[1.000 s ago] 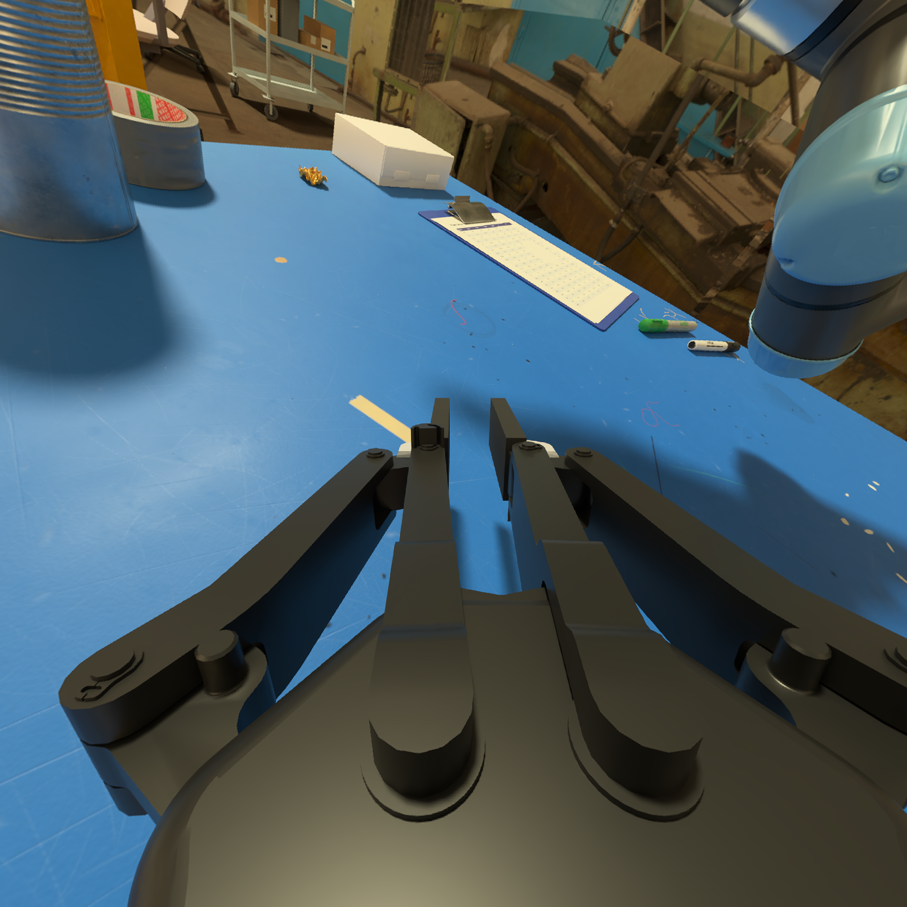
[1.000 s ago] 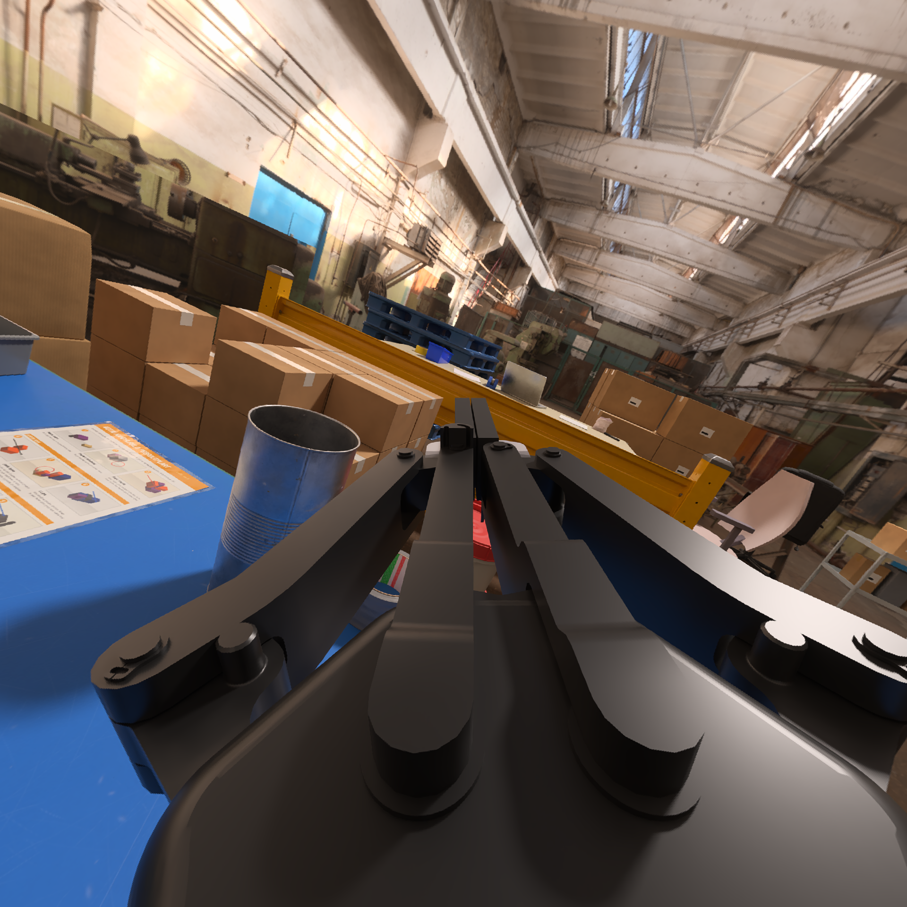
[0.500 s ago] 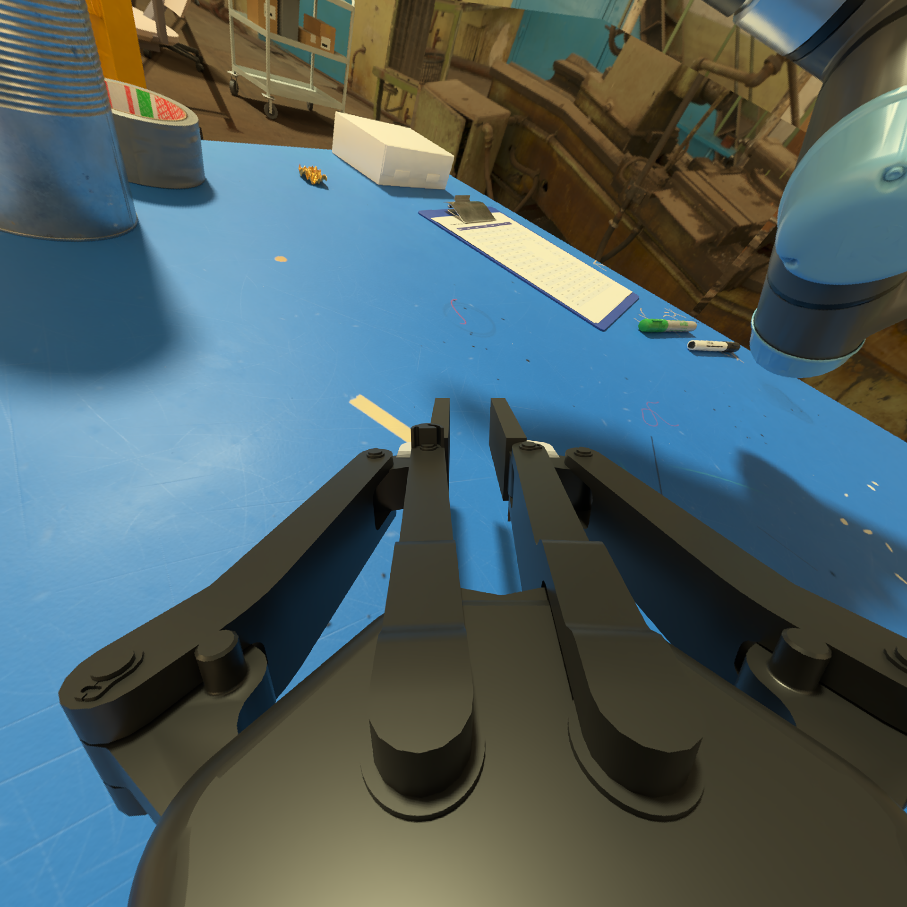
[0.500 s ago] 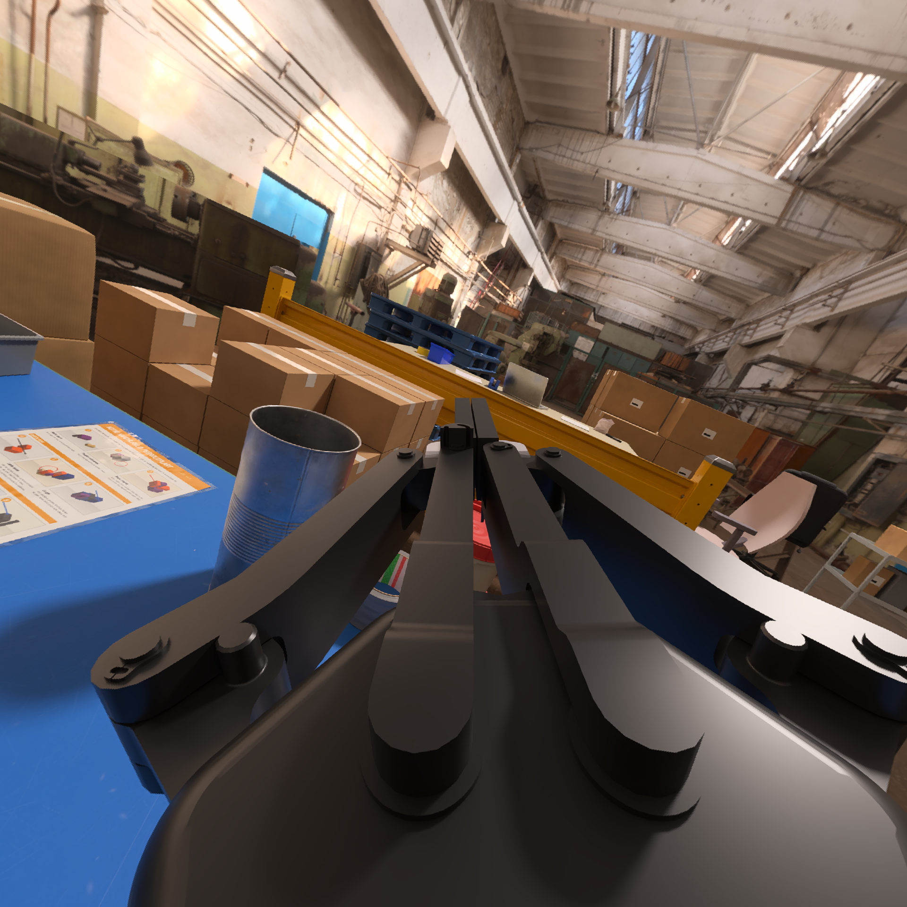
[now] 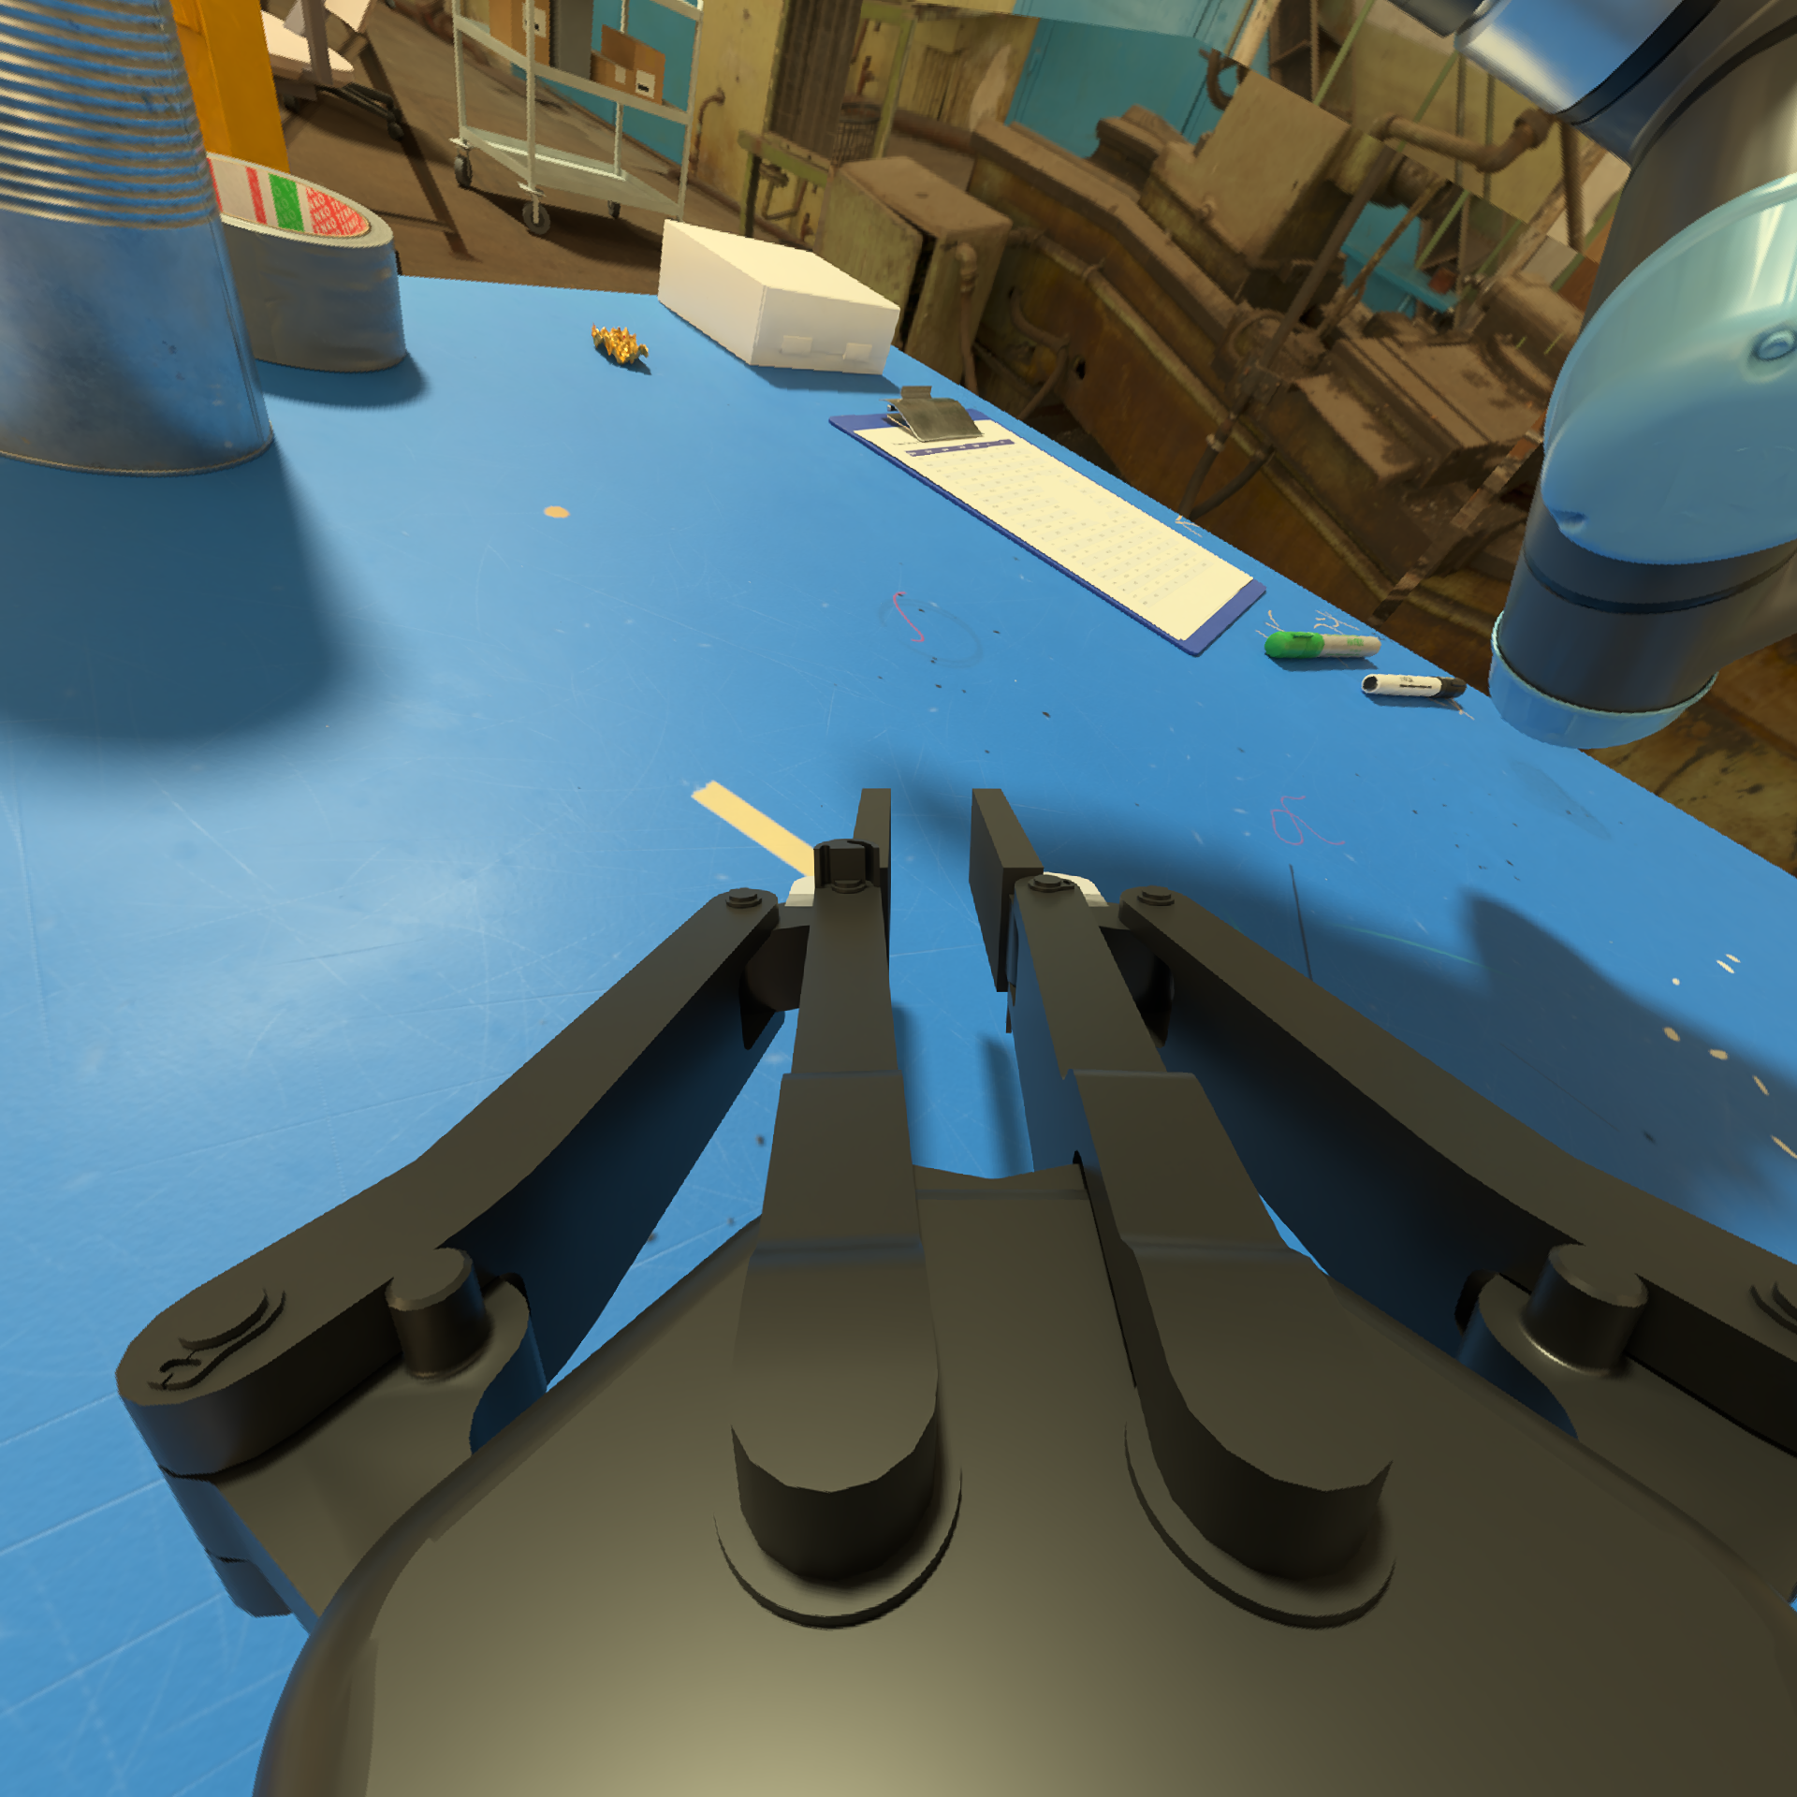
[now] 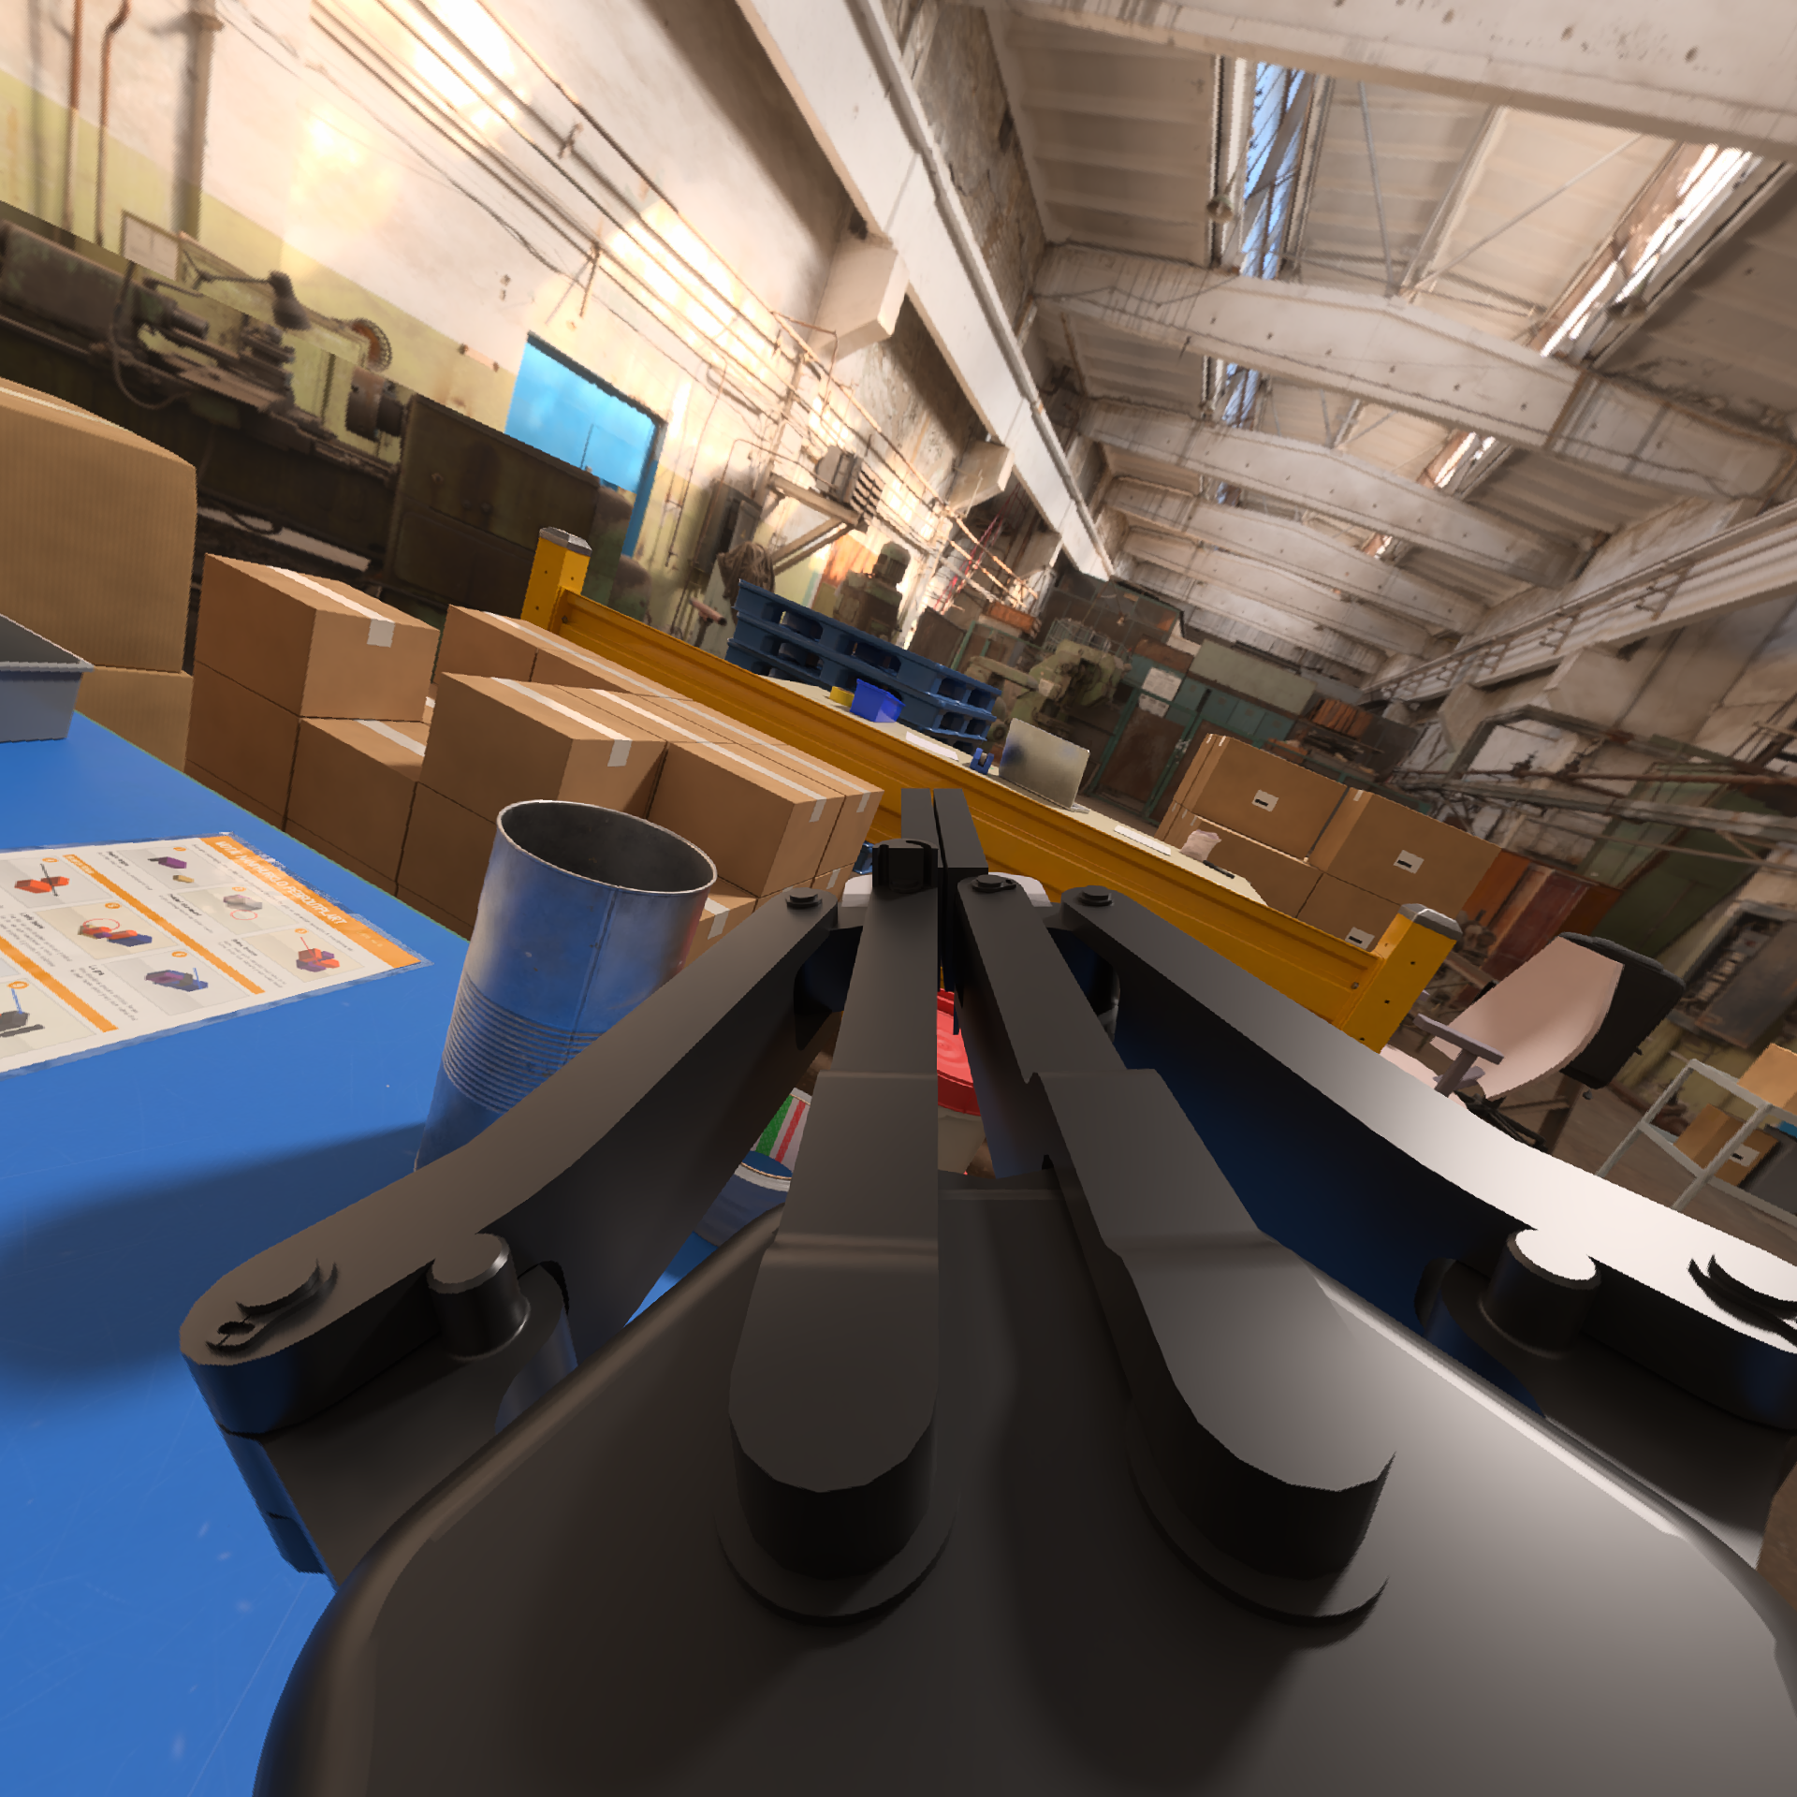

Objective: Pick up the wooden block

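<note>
No clear wooden block shows in either view. A pale, wood-coloured flat strip point(image 5: 744, 825) lies on the blue table point(image 5: 438, 924), its near end hidden behind my left gripper's left finger. My left gripper point(image 5: 931, 812) hovers low over the table with a narrow gap between its fingers and only blue table showing in the gap. My right gripper point(image 6: 932, 812) is shut and empty, pointing up over the table's edge toward the hall. A tan sliver point(image 6: 1781, 1536) at the right wrist view's right edge cannot be identified.
A metal cylinder point(image 5: 88, 292) point(image 6: 574, 953) and a tape roll point(image 5: 311, 282) stand at the far left. A white box point(image 5: 778, 292), a clipboard point(image 5: 1060, 525), a green marker point(image 5: 1318, 644) and a black marker point(image 5: 1410, 687) line the far edge. The right arm point(image 5: 1673, 467) hangs at right. A printed sheet point(image 6: 146, 933) lies on the table.
The right arm has shifted slightly, and its view has drifted a little. My left gripper and the strip have not moved.
</note>
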Controlling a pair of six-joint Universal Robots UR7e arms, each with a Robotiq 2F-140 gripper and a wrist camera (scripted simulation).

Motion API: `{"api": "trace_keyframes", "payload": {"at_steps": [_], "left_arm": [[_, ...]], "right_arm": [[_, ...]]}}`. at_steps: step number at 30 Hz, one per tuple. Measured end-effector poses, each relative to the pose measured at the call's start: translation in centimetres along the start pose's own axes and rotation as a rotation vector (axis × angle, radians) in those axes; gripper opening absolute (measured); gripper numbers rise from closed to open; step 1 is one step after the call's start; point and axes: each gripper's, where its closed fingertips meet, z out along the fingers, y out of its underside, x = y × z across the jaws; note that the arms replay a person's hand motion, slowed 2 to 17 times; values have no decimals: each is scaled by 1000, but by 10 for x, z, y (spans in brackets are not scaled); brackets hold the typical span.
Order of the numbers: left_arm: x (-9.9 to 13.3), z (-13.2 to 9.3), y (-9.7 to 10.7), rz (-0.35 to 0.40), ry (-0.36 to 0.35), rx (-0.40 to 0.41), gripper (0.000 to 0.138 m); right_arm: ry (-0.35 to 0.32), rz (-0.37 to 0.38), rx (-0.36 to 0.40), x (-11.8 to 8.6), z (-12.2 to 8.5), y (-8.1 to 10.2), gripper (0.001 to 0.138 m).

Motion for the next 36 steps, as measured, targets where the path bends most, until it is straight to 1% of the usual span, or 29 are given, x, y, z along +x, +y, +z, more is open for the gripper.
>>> {"api": "trace_keyframes", "payload": {"at_steps": [36], "left_arm": [[0,0,0,5,-2,-2,22]], "right_arm": [[-12,-15,2,-4,-2,0,3]]}}
